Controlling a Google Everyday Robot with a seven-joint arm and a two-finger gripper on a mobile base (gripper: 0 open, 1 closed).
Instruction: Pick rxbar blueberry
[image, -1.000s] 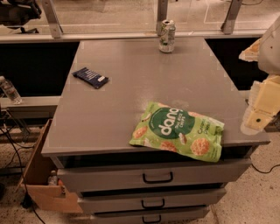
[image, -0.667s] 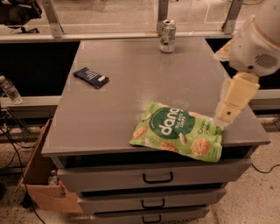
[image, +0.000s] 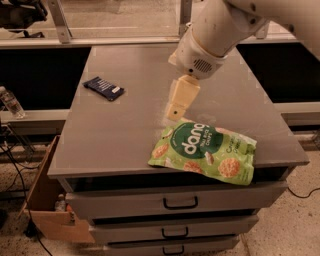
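The rxbar blueberry (image: 104, 88) is a small flat dark navy wrapper with a white patch, lying on the grey tabletop (image: 120, 130) near its left edge. My gripper (image: 177, 107) hangs from the white arm over the middle of the table, pointing down just above the top left corner of the green chips bag. It is well to the right of the bar and apart from it.
A large green "dang" chips bag (image: 206, 152) lies at the table's front right. The table is a drawer cabinet with handles (image: 180, 202) on its front. A cardboard box (image: 47, 200) and a water bottle (image: 11, 102) are at the left. A rail runs behind the table.
My arm has swung in from the right edge toward the middle of the table. It now hides the drink can at the back. The bar and bag have not moved.
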